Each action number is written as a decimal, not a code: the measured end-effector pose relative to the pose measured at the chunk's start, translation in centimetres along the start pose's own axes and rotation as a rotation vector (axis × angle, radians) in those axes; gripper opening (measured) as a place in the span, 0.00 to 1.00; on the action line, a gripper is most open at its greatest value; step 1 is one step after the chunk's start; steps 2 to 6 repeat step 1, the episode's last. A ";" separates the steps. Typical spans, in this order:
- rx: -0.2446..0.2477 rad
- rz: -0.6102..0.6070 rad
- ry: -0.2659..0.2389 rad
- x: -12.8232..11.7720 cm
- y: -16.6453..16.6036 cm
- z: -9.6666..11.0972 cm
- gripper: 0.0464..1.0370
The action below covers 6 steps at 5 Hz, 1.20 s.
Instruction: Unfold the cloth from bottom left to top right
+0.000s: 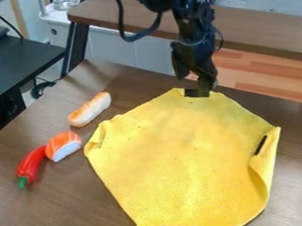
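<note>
1. The yellow cloth [183, 152], the landmark for this report, lies on the brown wooden table [49, 213], mostly spread, with its right side folded inward and its left corner creased.
2. The black gripper [196, 85] hangs down at the cloth's top edge. Whether it is open, closed or gripping the cloth cannot be told.
3. Dark patches mark the cloth's top edge, right fold and bottom edge. They are possibly labels or tape; any writing on them is too small to read.
4. Up and left of the cloth, near it, lies a toy bread roll [89, 109].
5. Just beside the cloth's left corner sits an orange-and-white sushi piece [63, 145].
6. Farther left of the cloth, by the sushi piece, lies a red pepper [31, 167] with a green stem.
</note>
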State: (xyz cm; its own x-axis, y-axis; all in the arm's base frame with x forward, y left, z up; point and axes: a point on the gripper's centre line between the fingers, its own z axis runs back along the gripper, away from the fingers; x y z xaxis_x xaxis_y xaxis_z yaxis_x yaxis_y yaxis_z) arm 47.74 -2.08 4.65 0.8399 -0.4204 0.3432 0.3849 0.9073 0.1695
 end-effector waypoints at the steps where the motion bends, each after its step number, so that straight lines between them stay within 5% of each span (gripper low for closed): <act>1: -0.131 0.062 -0.015 -1.1 -2.4 4.4 0.96; 6: -0.131 0.062 -0.015 -1.1 -2.4 4.4 0.96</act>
